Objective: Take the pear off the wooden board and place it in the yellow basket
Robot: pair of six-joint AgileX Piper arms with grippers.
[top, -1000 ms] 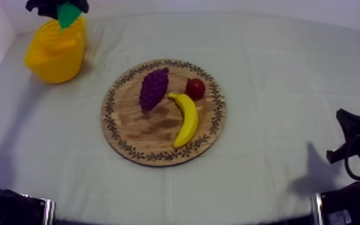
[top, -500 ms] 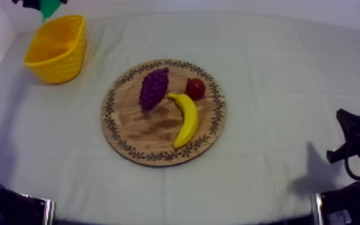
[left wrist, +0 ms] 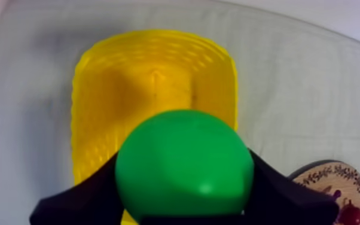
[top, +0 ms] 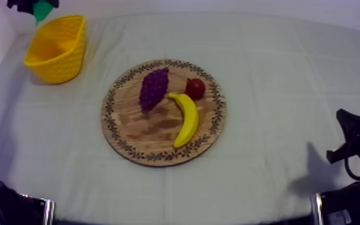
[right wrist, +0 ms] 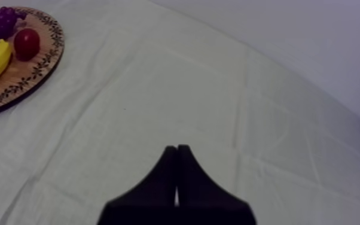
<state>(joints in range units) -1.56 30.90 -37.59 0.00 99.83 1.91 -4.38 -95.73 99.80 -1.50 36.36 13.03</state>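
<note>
While the left hand (left wrist: 183, 206) hangs above the far left corner of the counter (top: 278, 72), its two black fingers (left wrist: 78, 200) are clamped on either side of the green pear (left wrist: 183, 164). The pear is held in the air over the open mouth of the yellow basket (left wrist: 87, 119), raised above the rim and not set down inside. The basket stands upright on the grey-white cloth (top: 314, 54) at that far left corner, well apart from everything else.

Near the middle of the counter lies the round wooden board (top: 128, 128), its patterned rim running all the way around. Three toy fruits rest on it. The purple bunch of grapes (top: 153, 88) sits on the far half of the board. The small red fruit (top: 195, 88) is just beside it, toward the counter's right edge. The banana (top: 186, 119) curves from between the two toward the near edge, with its upper end close to both.

At the near right corner the right hand (right wrist: 177, 149) hangs well above bare cloth. Its fingers lie pressed together in a narrow wedge with nothing between them, well apart from the board.
</note>
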